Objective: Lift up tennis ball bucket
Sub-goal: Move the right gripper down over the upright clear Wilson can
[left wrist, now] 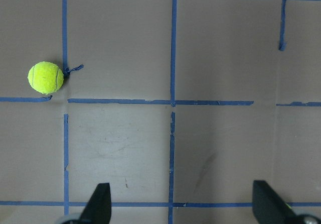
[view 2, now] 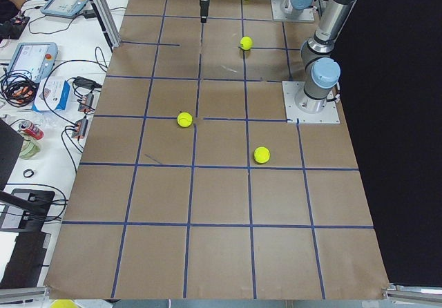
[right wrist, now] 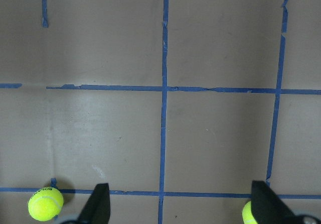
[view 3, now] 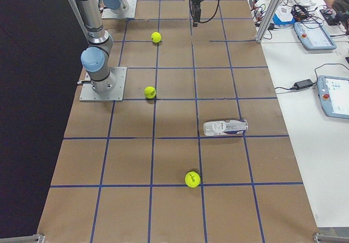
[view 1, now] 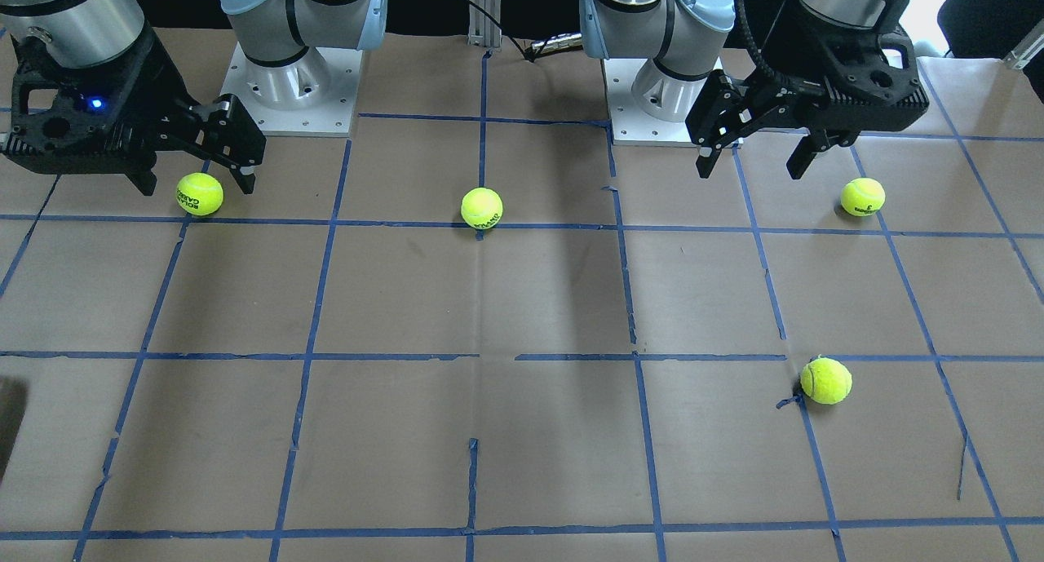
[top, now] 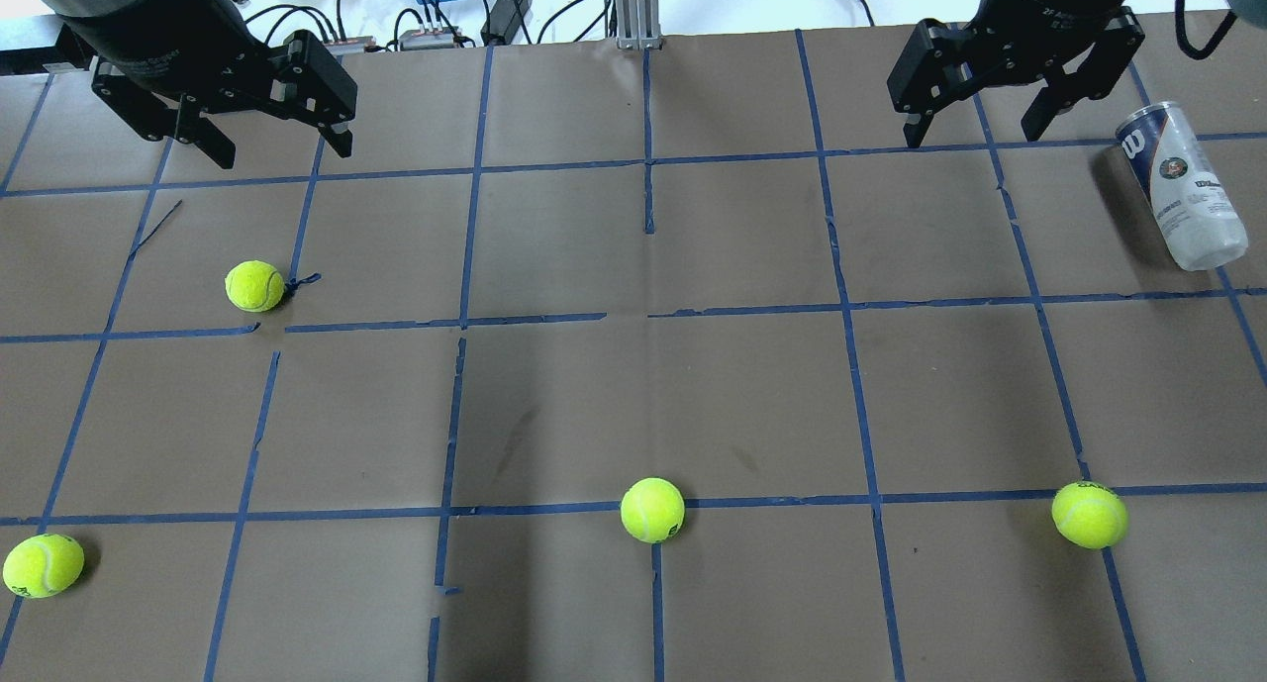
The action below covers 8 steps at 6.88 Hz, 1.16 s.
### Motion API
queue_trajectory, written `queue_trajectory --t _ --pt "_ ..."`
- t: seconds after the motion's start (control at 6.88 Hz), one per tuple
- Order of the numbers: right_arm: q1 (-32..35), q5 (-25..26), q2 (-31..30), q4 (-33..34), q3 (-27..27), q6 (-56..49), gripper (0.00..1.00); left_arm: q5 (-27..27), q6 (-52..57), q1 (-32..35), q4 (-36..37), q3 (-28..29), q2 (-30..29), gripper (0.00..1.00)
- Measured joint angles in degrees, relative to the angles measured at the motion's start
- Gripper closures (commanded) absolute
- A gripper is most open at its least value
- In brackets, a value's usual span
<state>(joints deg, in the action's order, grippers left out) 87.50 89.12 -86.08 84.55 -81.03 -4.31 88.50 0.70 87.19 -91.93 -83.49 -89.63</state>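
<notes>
Lying sideways, 1 tennis ball bucket point(top: 1183, 187) joins 4 tennis balls point(top: 254, 286); left gripper point(top: 282, 152) and right gripper point(top: 972, 136) gape wide, empty.

I count four tennis balls point(top: 255, 286) well apart from one tennis ball bucket point(top: 1181, 187) — plus two of mine: left gripper point(top: 282, 152), right gripper point(top: 972, 133).

The tennis ball bucket point(top: 1181, 187) lies on its side on the right part of the tabletop point(top: 693, 385), with bare surface along both flanks and at both ends. Open tabletop separates it from the right gripper point(top: 972, 138), which hangs nearby with jaws spread. The nearest tennis ball point(top: 1089, 514) sits well apart; the centre ball point(top: 652, 510), the far-left ball point(top: 254, 286) and the near-left ball point(top: 43, 565) lie farther off.
</notes>
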Motion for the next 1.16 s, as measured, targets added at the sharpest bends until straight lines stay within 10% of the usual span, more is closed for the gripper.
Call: queue_trajectory --t 1.16 --pt "-10.8 4.3 5.8 7.1 0.9 -10.3 0.0 0.0 0.0 0.0 0.0 0.0 0.0 0.0"
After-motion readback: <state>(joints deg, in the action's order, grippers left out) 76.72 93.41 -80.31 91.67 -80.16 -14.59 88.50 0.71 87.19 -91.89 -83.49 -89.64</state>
